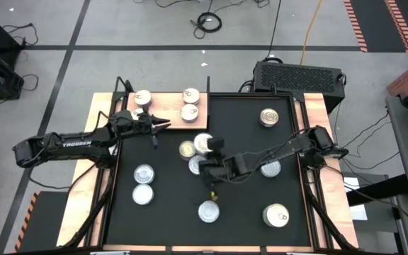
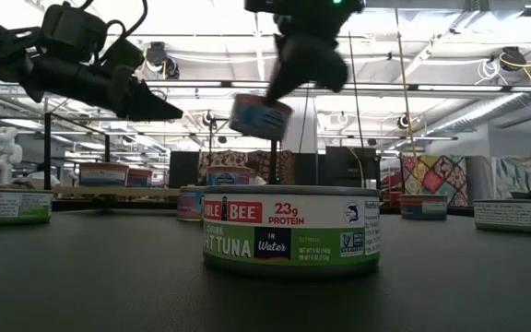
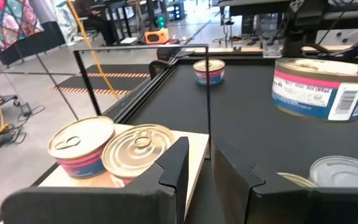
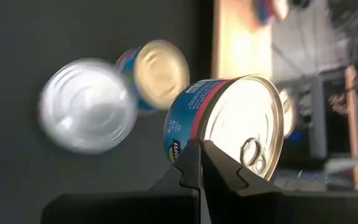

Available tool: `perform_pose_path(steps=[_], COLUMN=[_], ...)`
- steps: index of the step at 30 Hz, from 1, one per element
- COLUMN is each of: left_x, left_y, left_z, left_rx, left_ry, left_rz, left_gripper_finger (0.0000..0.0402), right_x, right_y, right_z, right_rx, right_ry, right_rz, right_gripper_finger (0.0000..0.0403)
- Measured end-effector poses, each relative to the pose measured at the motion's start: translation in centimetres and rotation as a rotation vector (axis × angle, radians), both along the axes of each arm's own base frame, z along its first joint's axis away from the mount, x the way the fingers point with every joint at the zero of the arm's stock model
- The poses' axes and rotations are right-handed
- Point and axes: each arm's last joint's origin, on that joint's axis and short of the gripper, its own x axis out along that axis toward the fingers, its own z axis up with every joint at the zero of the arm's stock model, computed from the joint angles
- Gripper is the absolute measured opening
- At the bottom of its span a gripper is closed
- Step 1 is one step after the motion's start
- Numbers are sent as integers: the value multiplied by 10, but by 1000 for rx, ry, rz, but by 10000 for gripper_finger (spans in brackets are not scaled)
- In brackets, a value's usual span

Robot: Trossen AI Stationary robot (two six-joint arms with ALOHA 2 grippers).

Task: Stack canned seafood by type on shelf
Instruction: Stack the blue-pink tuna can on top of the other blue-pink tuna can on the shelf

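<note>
The shelf (image 1: 167, 106), a light wooden board at the mat's far left, carries several gold-lidded tins (image 1: 190, 94) standing on their bases. My right gripper (image 1: 211, 147) hovers over the mat's middle, shut on a blue-and-pink tin (image 1: 202, 144) with a gold pull-tab lid, which is also seen lifted in the low view (image 2: 261, 115). Below it, a gold-lidded tin (image 1: 187, 149) and a silver one (image 1: 197, 165) sit on the mat. My left gripper (image 1: 160, 125) hangs above the shelf's near right edge, its fingers (image 3: 176, 168) drawn together to a slit and touching nothing. My right gripper pinches the tin at its lid rim (image 4: 197, 140), one finger on the side wall and one on the lid face. The fingers come from above. The tin is lifted clear of the mat and hangs tilted below them (image 2: 261, 115).
More tins are scattered on the black mat: near left (image 1: 144, 173) (image 1: 142, 193), near middle (image 1: 209, 210), near right (image 1: 276, 215), right (image 1: 270, 168) and far right (image 1: 269, 117). A green-labelled tuna tin (image 2: 289, 231) stands close to the low camera. A raised frame (image 1: 211, 94) borders the mat.
</note>
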Motion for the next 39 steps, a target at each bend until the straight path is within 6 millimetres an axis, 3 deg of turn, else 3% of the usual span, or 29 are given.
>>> perform_pose_path(steps=[10, 21, 31, 39], left_x=[-3, -8, -9, -9], left_y=[5, 12, 14, 14], left_z=[-2, -4, -4, -3], left_rx=[-10, -22, -16, -6], left_ry=[17, 41, 41, 33], left_rz=[35, 82, 95, 99], left_gripper_finger=[72, 72, 72, 72], right_x=[30, 51, 46, 45], right_y=[-52, -124, -184, -210], right_z=[13, -6, -4, -9], right_rx=[-151, -159, -168, -133], right_ry=[-54, -49, -52, -84], right_rz=[92, 109, 66, 91], right_gripper_finger=[0, 0, 0, 0])
